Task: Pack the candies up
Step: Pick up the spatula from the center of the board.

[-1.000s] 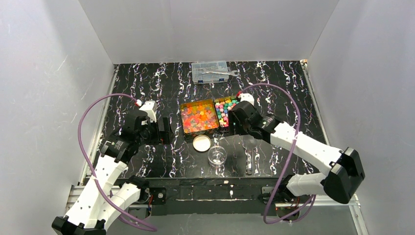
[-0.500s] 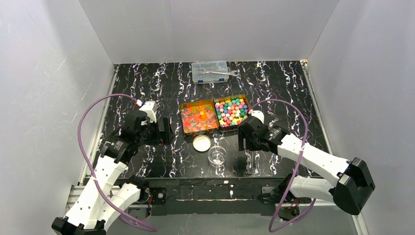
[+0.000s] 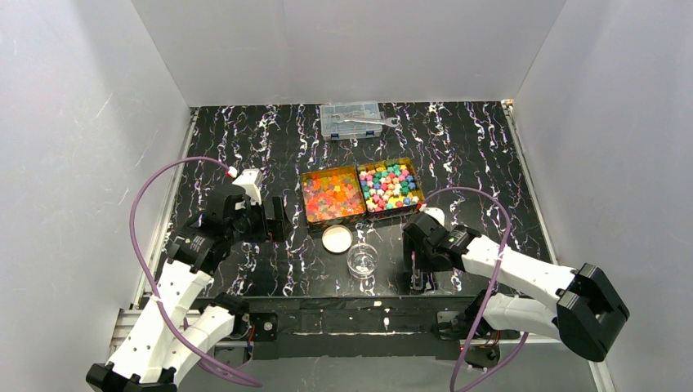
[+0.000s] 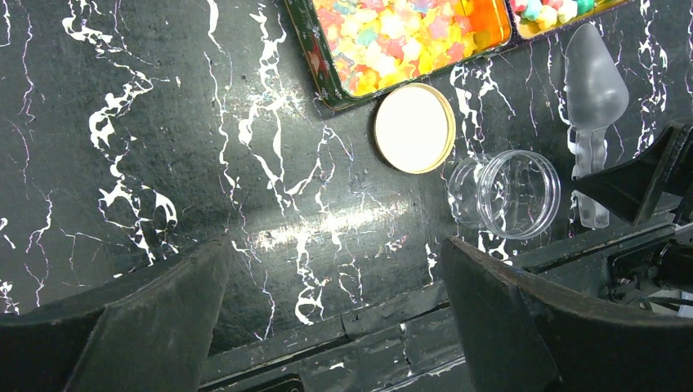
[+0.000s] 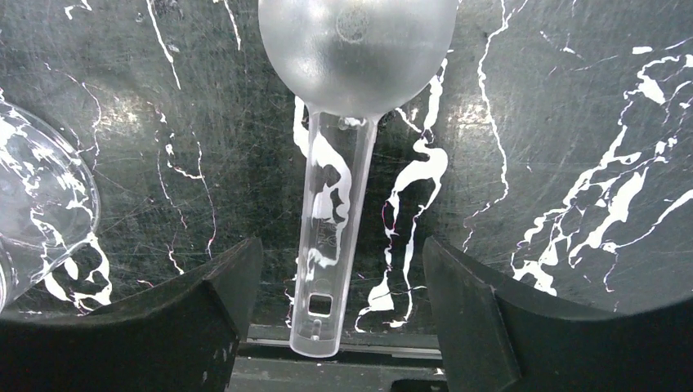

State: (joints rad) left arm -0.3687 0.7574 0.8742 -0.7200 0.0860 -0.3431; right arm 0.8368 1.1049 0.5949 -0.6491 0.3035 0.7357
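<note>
A: How's my right gripper point(image 5: 342, 273)?
B: Spread wide. Your fingers sit either side of the clear scoop point(image 5: 355, 41) handle, bottom centre, not clamping it. Your left gripper point(image 4: 335, 269) hangs released over bare table.
A: And the candies point(image 3: 333, 193)?
B: In two trays point(image 3: 359, 168) mid-frame in the top view, above the jar point(image 3: 363, 260).
</note>
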